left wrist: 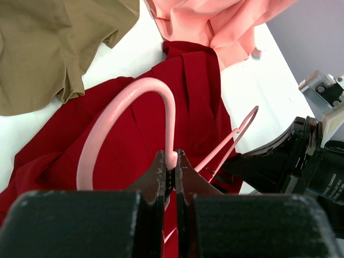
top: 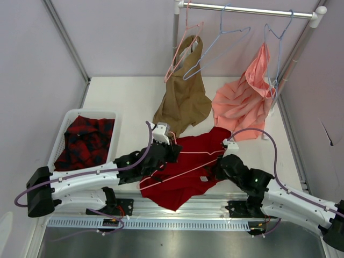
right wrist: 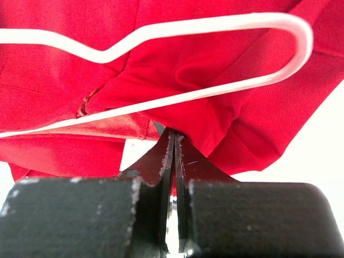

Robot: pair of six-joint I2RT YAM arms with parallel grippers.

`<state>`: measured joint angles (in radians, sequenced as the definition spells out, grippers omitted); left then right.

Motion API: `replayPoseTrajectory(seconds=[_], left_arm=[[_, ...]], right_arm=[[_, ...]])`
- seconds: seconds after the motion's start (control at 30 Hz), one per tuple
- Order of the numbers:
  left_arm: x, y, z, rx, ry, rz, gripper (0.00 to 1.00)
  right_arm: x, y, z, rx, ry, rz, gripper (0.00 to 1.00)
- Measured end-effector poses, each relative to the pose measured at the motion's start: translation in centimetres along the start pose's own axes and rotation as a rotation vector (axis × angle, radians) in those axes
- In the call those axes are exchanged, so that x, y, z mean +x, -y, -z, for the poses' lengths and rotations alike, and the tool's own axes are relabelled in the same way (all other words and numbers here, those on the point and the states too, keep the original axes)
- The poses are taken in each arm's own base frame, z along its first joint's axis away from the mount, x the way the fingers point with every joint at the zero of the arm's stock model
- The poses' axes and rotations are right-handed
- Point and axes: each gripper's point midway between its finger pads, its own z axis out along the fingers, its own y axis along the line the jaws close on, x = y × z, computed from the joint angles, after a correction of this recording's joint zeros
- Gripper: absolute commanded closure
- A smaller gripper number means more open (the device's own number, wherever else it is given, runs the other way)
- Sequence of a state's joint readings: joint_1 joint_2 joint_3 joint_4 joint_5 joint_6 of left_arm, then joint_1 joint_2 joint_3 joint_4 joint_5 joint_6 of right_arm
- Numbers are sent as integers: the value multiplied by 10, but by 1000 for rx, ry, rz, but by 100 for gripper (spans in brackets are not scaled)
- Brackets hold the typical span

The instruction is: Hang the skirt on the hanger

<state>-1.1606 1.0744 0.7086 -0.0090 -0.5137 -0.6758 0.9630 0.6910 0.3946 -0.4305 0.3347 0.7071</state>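
The deep-red skirt [top: 180, 189] lies spread near the table's front edge. The pale-pink hanger [top: 185, 169] lies across it. My left gripper [top: 173, 152] is at the skirt's left top edge, shut on the foot of the hanger's hook. In the left wrist view the hook [left wrist: 134, 94] arches up from the jaws of the left gripper [left wrist: 172, 161] over the skirt [left wrist: 140, 134]. My right gripper [top: 216, 171] is at the skirt's right side. In the right wrist view the right gripper [right wrist: 173, 137] is shut on a fold of the skirt [right wrist: 188, 70] just below the hanger's shoulder bend [right wrist: 215, 24].
A white basket [top: 94, 112] at the left holds a red-and-black plaid garment [top: 86, 141]. Behind the skirt a tan garment [top: 183, 99] and a salmon-pink garment [top: 242, 102] hang from the rack bar [top: 247, 9] down to the table, beside light-blue hangers [top: 215, 45].
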Motion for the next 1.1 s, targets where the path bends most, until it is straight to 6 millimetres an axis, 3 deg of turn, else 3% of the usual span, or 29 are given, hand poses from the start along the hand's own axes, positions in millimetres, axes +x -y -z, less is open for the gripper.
replayPoseTrajectory(seconds=[0.53,0.97,1.1], left_arm=[[5,-5,16,46,-29,-52,100],[13,-11,16,50,-42,-102,100],[12,-14,16,35,-36,-104,100]], right_arm=[[-10,15,-2,31,-4,-110,100],[-14,17,-4,9,-31,-177,100],[-11,10,-6,-23,-55,-170,92]])
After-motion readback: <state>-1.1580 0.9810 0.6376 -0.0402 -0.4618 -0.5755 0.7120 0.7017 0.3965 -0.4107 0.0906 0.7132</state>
